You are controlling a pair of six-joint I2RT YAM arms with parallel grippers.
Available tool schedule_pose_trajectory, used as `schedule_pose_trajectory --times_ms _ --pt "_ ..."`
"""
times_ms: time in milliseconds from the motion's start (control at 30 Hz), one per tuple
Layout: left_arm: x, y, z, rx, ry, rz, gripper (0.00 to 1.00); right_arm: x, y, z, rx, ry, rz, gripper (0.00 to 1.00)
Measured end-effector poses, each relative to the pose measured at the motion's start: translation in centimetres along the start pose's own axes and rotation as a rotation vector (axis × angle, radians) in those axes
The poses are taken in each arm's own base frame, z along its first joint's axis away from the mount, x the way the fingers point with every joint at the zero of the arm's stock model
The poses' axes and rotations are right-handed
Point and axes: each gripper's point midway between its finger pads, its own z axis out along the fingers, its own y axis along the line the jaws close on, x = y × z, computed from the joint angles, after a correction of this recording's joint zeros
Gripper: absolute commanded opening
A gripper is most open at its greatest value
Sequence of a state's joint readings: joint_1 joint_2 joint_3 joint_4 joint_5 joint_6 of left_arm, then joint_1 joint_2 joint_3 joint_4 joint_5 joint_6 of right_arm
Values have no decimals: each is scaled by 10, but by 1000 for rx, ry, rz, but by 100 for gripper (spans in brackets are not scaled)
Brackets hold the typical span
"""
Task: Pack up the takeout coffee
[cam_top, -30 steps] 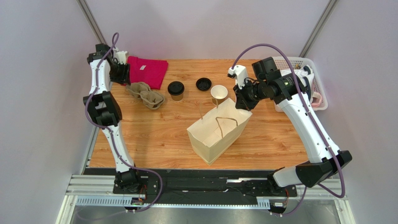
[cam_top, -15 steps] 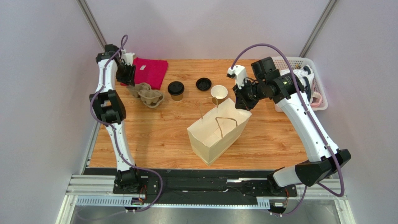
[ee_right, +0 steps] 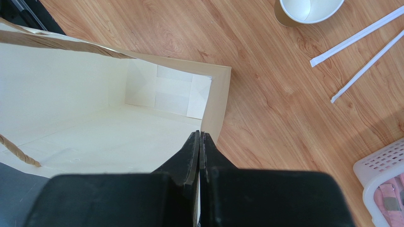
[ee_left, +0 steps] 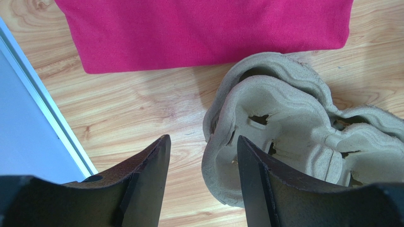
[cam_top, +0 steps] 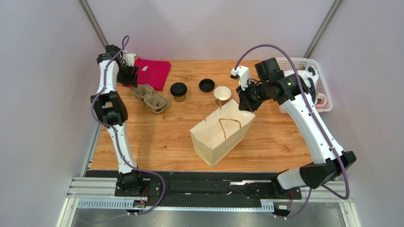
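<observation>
The takeout coffee [cam_top: 179,91], a tan cup with a black lid, stands at the back of the table, apart from both grippers. My left gripper [cam_top: 130,80] is open beside the pulp cup carrier [cam_top: 150,96]. In the left wrist view its jaws [ee_left: 202,138] straddle the near rim of the carrier [ee_left: 294,127] without touching it. My right gripper [cam_top: 245,105] is shut on the rim of the open paper bag [cam_top: 222,132]. In the right wrist view the fingers [ee_right: 199,134] pinch the bag's side wall [ee_right: 215,101]. The bag's inside is empty.
An open tan cup [cam_top: 222,94] with a white inside and a loose black lid [cam_top: 206,85] sit behind the bag. A pink cloth [cam_top: 150,72] lies at the back left. A white basket [cam_top: 310,78] stands at the right. Two wrapped straws [ee_right: 360,33] lie near the cup.
My left arm has come down a little, keeping its open gripper to the carrier's left end. The right arm and the bag have not moved.
</observation>
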State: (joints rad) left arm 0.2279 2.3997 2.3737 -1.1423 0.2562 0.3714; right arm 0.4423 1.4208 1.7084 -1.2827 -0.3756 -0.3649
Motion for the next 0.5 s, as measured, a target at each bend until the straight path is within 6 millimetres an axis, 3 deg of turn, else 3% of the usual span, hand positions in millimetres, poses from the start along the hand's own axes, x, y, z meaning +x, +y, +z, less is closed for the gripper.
schedule_pose_trajectory --times_ms 200,500 --pt "0 -2 0 4 5 20 52 0 0 0 0 1 0 0" --pt "-3 -4 -1 9 5 57 49 1 -2 5 -5 13 6 0"
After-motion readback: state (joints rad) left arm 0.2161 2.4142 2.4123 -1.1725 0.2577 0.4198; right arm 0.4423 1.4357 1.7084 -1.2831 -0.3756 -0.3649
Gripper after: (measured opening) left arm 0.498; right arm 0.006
